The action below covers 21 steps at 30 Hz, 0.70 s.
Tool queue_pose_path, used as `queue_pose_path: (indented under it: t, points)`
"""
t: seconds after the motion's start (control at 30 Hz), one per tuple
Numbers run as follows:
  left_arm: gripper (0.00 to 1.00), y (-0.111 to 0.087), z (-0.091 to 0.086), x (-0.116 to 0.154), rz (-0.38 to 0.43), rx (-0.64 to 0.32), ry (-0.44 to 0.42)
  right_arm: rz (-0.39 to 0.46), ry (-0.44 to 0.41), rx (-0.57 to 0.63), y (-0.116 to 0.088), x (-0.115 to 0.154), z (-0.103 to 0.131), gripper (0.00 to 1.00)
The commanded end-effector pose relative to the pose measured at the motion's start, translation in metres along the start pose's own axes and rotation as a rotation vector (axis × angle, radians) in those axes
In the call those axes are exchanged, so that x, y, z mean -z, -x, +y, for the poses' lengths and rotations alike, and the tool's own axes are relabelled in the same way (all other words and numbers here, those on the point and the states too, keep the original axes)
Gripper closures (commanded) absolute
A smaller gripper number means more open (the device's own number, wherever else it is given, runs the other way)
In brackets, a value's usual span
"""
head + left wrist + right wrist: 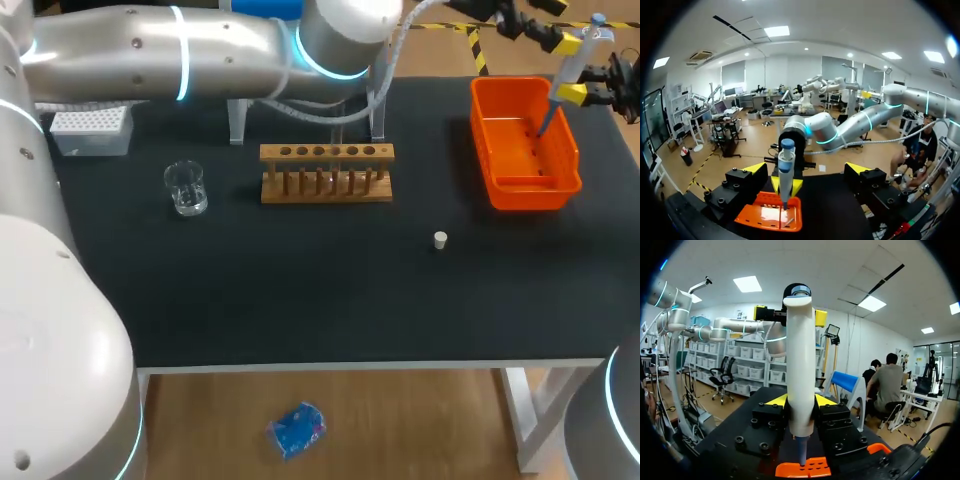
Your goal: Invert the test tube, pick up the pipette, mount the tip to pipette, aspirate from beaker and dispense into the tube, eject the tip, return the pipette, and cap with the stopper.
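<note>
The white and blue pipette (577, 68) hangs tilted over the orange bin (520, 150), with my right gripper (573, 94) shut on its body. In the right wrist view the pipette (800, 365) stands between that gripper's yellow tips (800, 402). My left gripper (575, 40) is up short of the pipette's head, open, its tips (790, 315) standing apart. From the left wrist, the pipette (786, 170) is ahead of the wide open fingers (807, 169), above the bin (760, 215). The wooden tube rack (326, 172), glass beaker (186, 188) and white stopper (440, 239) rest on the black mat.
A white tip box (92, 130) sits at the back left. A clear stand (238, 120) rises behind the rack, under my left arm, which spans the back of the table. The orange bin lies near the right edge.
</note>
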<state>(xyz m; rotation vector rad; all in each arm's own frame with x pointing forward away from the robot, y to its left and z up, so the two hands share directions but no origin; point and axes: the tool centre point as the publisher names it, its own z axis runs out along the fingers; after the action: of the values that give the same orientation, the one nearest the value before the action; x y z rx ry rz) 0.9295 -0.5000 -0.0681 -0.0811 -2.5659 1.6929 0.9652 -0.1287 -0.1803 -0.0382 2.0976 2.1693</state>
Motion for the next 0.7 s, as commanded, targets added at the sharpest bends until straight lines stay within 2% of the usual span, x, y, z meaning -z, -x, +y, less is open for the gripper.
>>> queue_pose_path:
  t: [0.03, 0.37, 0.7]
  points:
    - [0.0, -0.024, 0.01, 0.015, -0.03, 0.016, -0.006, 0.001, -0.002, 0.0, 0.0, 0.0, 0.001, 1.0]
    - [0.0, -0.071, 0.018, 0.028, -0.088, 0.003, -0.073, 0.001, -0.002, 0.0, 0.0, 0.0, 0.001, 1.0]
    - [0.0, -0.071, 0.018, 0.028, -0.088, 0.003, -0.073, 0.001, -0.002, 0.0, 0.0, 0.0, 0.001, 1.0]
